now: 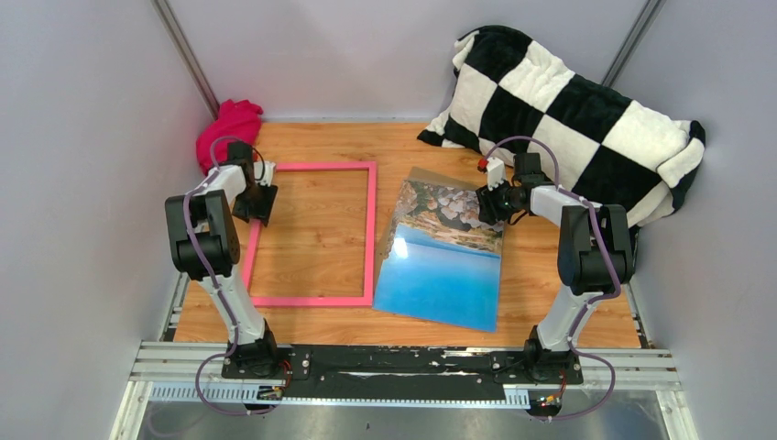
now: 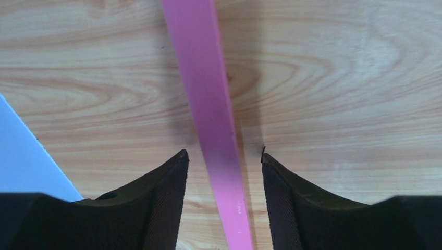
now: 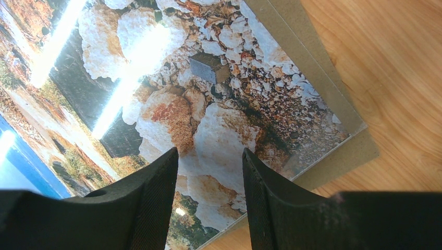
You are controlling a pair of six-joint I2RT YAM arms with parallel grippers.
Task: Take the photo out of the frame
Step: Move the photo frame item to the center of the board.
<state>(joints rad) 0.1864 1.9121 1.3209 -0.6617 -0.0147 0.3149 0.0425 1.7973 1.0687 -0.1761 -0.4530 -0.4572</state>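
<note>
The pink frame (image 1: 371, 229) lies flat on the left half of the table, and wood shows through its opening. The photo (image 1: 444, 266) of blue sea and pale rocks lies to its right, outside the frame. My left gripper (image 1: 257, 203) is open at the frame's left bar. In the left wrist view its fingers straddle the pink bar (image 2: 208, 88) with gaps on both sides of my gripper (image 2: 223, 156). My right gripper (image 1: 484, 203) is open over the photo's far right corner. In the right wrist view it (image 3: 209, 152) hovers above the rocky part of the photo (image 3: 219, 94), which rests on a brown board (image 3: 339, 156).
A magenta cloth (image 1: 229, 128) lies at the far left corner. A black-and-white checkered blanket (image 1: 568, 110) fills the far right. White walls enclose the wooden table (image 1: 550, 266) on three sides.
</note>
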